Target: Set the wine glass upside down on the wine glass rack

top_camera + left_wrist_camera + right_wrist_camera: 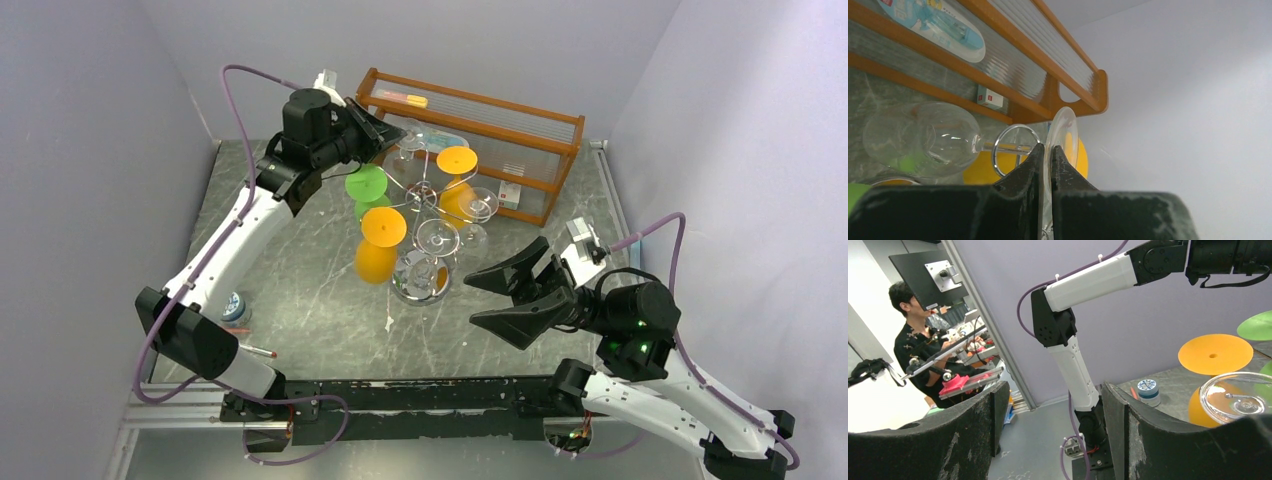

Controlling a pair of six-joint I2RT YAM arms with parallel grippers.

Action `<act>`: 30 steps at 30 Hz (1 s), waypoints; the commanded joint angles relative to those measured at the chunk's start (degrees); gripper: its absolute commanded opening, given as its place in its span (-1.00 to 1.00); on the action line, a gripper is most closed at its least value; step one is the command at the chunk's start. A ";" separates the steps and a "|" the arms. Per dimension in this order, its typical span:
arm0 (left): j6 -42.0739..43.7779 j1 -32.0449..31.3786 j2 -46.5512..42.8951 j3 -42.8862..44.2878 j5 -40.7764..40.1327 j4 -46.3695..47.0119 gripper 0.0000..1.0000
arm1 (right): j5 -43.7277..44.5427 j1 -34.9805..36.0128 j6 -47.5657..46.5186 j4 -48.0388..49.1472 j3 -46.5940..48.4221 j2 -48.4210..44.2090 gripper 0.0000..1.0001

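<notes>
My left gripper (392, 135) is at the back of the table, shut on the round foot of a clear wine glass (408, 150). In the left wrist view the jaws (1046, 146) pinch the foot's rim (1064, 131). The glass lies sideways, its bowl (923, 137) to the left. Its stem passes by a chrome ring (1015, 150) of the silver wire rack (421, 193). The rack stands mid-table with several glasses hanging foot-up. My right gripper (470, 298) is open and empty, to the right of the rack, and its jaws (1053, 390) stand wide apart.
Green (366, 185), orange (383, 228), yellow (456, 160) and clear (436, 238) glasses hang on the rack. A brown wooden shelf (480, 110) stands behind it. A small blue-and-white jar (236, 306) and a red pen (262, 351) lie at the near left.
</notes>
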 commanded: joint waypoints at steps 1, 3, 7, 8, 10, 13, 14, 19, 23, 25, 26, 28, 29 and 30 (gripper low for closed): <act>2.53 1.08 1.15 1.63 -0.47 -0.68 -0.81 | 0.14 0.33 -0.03 0.08 -0.46 -0.17 0.43; 2.58 1.05 1.50 1.49 -0.07 -0.82 -0.83 | 0.30 0.40 0.00 0.08 -0.46 -0.34 0.43; 2.81 1.08 1.92 1.32 0.40 -1.50 -0.78 | 0.48 0.38 0.13 0.16 -0.68 -0.46 0.43; 2.69 1.06 1.94 1.12 0.52 -1.50 -0.74 | 0.44 0.35 0.14 0.17 -0.72 -0.46 0.43; 1.93 1.02 1.65 0.50 1.35 -1.29 -0.70 | 0.44 0.33 0.14 0.07 -0.77 -0.41 0.43; 1.05 1.06 0.89 -0.63 2.04 -0.96 -0.58 | 0.65 0.40 0.54 0.19 -0.90 -0.37 0.43; 0.84 1.00 0.48 -0.99 1.90 -0.88 -0.53 | 0.68 0.35 0.55 0.32 -0.92 -0.32 0.43; 0.97 1.05 -0.70 -1.16 0.33 -2.19 -0.34 | 0.66 0.35 0.59 0.54 -0.98 -0.20 0.43; 1.70 1.12 -1.03 -0.30 -1.06 -3.71 -0.26 | 0.81 0.36 0.59 0.58 -1.08 -0.27 0.43; 2.40 1.04 -1.13 0.30 -2.00 -4.72 -0.21 | 0.83 0.35 0.63 0.47 -1.08 -0.32 0.43; 2.94 1.05 -1.11 0.79 -2.41 -5.26 -0.18 | 0.96 0.33 0.58 0.35 -1.01 -0.37 0.43; 4.56 1.04 -0.65 2.40 -3.66 -7.92 -0.09 | 1.26 0.36 0.45 0.06 -0.91 -0.45 0.43; 5.44 1.04 -0.43 3.13 -4.31 -8.92 -0.04 | 1.36 0.41 0.40 -0.19 -0.90 -0.46 0.43; 6.24 1.08 -0.36 3.65 -4.60 -9.75 -0.01 | 1.51 0.34 0.26 -0.42 -0.84 -0.50 0.43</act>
